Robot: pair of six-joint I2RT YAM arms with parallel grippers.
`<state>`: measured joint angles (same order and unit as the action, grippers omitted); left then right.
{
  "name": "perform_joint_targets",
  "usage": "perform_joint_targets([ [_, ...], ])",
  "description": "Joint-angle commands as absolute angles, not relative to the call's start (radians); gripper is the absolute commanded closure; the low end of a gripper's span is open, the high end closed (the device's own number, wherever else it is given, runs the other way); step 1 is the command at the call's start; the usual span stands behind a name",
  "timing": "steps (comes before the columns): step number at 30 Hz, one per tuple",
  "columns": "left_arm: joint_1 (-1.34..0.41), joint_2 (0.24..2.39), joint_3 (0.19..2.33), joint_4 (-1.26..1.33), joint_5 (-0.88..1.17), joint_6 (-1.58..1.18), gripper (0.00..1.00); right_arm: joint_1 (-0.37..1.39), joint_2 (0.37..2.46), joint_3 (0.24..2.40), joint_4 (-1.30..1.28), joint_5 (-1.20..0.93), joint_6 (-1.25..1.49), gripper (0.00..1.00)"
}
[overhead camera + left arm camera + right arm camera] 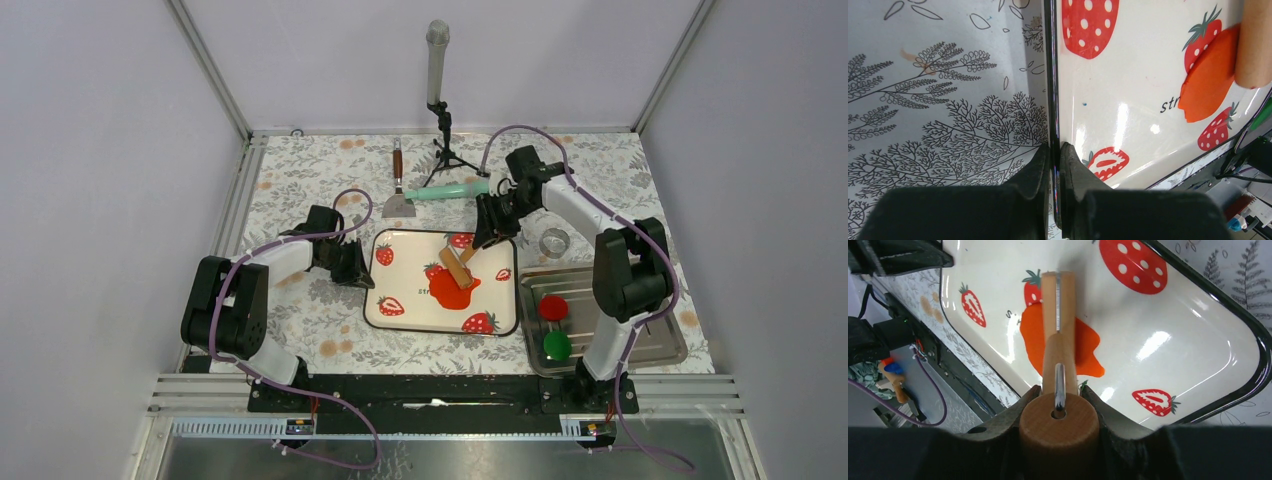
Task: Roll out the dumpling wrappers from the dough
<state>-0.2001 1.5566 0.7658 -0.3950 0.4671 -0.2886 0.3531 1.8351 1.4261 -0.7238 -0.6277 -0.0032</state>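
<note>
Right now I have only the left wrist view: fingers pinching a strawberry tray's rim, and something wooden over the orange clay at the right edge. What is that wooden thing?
Observer: A small wooden roller. The right gripper is shut on its handle, and its barrel lies across the dough.
Operator: Is the dough a clean round yet?
Observer: No. The right wrist view shows an irregular flat sheet with a ragged edge, lying near the middle of the strawberry tray.
Operator: Anything beside that tray?
Observer: To its right, a metal tray holds a red disc and a green disc.
</note>
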Motion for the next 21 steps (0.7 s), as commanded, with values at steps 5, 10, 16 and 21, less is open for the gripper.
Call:
perform_joint_targets([
  [5, -0.196, 1.553, 0.778, -0.382, 0.436, -0.262, 1.0, 0.36, 1.852, 1.332, -0.685, -0.556, 0.054, 1.0],
  [10, -0.196, 1.539, 0.768, -0.379, 0.43, -0.262, 1.0, 0.371, 1.907, 1.303, -0.677, -0.492, 0.044, 1.0],
  [16, -0.196, 1.532, 0.767, -0.379, 0.427, -0.261, 1.0, 0.403, 1.933, 1.257, -0.648, -0.455, 0.038, 1.0],
  [21, -0.195, 1.535, 0.767, -0.38, 0.43, -0.261, 1.0, 0.446, 1.947, 1.251, -0.628, -0.471, 0.052, 1.0],
])
